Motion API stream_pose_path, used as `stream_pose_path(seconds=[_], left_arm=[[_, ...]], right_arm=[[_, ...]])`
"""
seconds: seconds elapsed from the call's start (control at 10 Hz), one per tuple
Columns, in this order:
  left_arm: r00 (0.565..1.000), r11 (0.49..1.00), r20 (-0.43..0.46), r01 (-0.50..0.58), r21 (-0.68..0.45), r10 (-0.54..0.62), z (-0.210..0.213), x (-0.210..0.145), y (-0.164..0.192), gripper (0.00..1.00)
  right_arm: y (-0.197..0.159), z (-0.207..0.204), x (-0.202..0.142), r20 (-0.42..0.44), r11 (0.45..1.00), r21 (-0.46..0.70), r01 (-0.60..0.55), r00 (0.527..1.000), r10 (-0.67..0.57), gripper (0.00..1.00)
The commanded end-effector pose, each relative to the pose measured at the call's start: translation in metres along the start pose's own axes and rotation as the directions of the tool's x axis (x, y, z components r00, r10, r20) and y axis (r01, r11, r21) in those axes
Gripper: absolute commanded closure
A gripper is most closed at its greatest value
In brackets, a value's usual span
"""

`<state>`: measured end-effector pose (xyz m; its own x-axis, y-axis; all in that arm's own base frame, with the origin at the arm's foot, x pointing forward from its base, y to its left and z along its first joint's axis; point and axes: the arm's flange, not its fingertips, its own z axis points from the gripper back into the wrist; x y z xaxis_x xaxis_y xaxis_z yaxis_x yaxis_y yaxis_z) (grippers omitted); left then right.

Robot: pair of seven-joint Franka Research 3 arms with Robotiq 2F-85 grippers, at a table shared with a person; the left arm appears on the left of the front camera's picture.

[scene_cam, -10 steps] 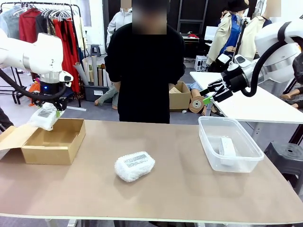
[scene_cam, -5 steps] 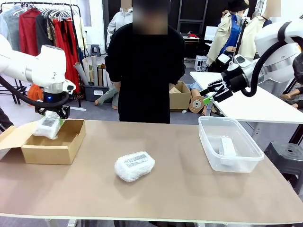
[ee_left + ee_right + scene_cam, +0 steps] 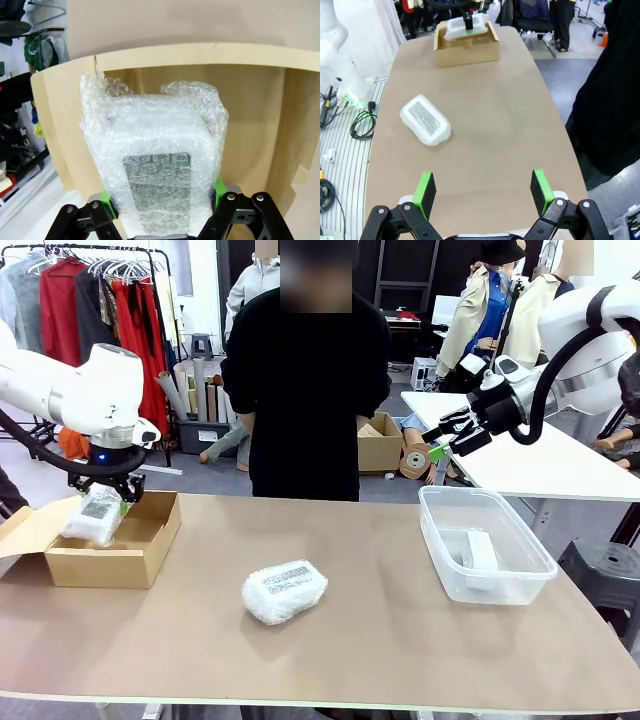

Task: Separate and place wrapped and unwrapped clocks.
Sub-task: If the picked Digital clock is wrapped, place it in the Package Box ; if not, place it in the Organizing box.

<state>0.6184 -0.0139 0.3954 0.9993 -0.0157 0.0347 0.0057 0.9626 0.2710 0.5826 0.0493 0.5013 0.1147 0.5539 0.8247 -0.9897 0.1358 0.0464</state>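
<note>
My left gripper [image 3: 110, 502] is shut on a bubble-wrapped clock [image 3: 93, 516] [image 3: 155, 170] with a printed label, holding it low inside the open tan cardboard box [image 3: 110, 555] [image 3: 250, 120] at the table's left. A second wrapped clock [image 3: 284, 591] [image 3: 426, 120] lies label up on the table's middle. A bare white clock [image 3: 479, 550] rests in the clear plastic tub [image 3: 450, 570] on the right. My right gripper [image 3: 437, 445] [image 3: 483, 188] hangs open and empty, high above the table's far right side.
A person in black [image 3: 305, 390] stands at the far edge, hands behind the back. The box's flap [image 3: 25, 530] hangs open to the left. A white table [image 3: 540, 465] sits behind the tub. Bare tabletop lies between box, bundle and tub.
My left gripper has lowered the wrapped clock from above the box's left rim down into the box. The right arm has stayed still.
</note>
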Motion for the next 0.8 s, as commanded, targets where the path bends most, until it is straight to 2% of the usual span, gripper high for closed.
stream_pose_path(seconds=[0.0,0.7], left_arm=[[1.0,0.999,0.015,-0.024,0.028,0.024,0.002,-0.012,0.003,1.0],[0.998,1.0,-0.06,-0.019,0.011,0.02,-0.028,0.01,0.005,1.0]], right_arm=[[0.0,0.001,0.001,-0.006,1.0,-0.002,-0.009,1.0,0.009,0.0],[0.0,0.001,0.001,-0.006,1.0,-0.002,-0.009,1.0,0.009,0.0]])
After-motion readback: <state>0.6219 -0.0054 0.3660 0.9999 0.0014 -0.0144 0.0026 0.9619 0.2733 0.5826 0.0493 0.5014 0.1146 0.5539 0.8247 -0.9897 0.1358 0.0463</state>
